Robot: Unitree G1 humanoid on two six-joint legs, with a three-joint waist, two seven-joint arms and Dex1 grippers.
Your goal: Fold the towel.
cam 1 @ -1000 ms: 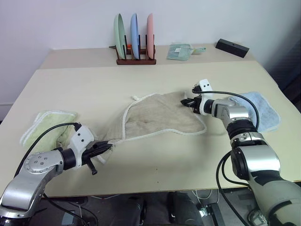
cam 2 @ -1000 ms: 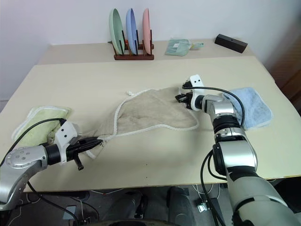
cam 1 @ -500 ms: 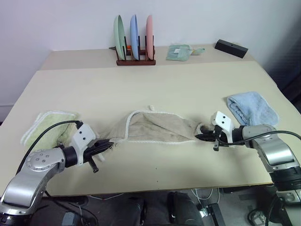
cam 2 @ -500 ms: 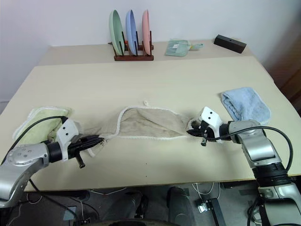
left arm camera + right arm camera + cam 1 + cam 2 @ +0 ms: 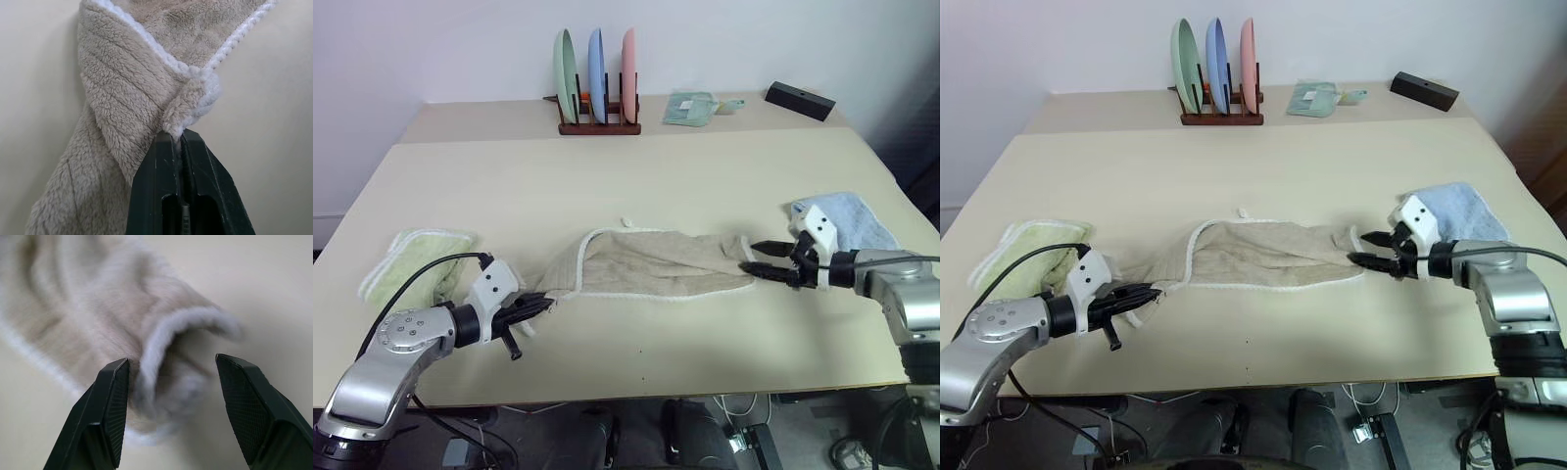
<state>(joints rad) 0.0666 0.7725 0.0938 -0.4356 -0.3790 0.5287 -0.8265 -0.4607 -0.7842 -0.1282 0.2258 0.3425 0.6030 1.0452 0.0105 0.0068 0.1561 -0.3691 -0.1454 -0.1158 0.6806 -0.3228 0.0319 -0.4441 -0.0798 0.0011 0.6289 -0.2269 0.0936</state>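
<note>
Beige ribbed towel (image 5: 656, 264) with white corded edging (a white loop too) on a cream table (image 5: 607, 186); light green towel (image 5: 416, 264), light blue towel (image 5: 847, 215), black box (image 5: 800, 100).

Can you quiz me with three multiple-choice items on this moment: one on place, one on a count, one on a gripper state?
1. Where does the folded light blue terry towel lie?
A. at the table's right side, beyond the right gripper
B. beside the plate rack
C. on the beige towel

2. How many plates stand in the brown wooden rack?
A. two
B. three
C. five

3. How is the left gripper?
A. open above the table
B. shut on the light green towel
C. shut on the beige terry towel with white corded edging

Answers:
1 A: it lies just behind the right gripper, whose fingers stand open at the beige towel's end.
2 B: green, blue and pink plates.
3 C: its fingers pinch a corner of the beige terry towel with white corded edging.
</note>
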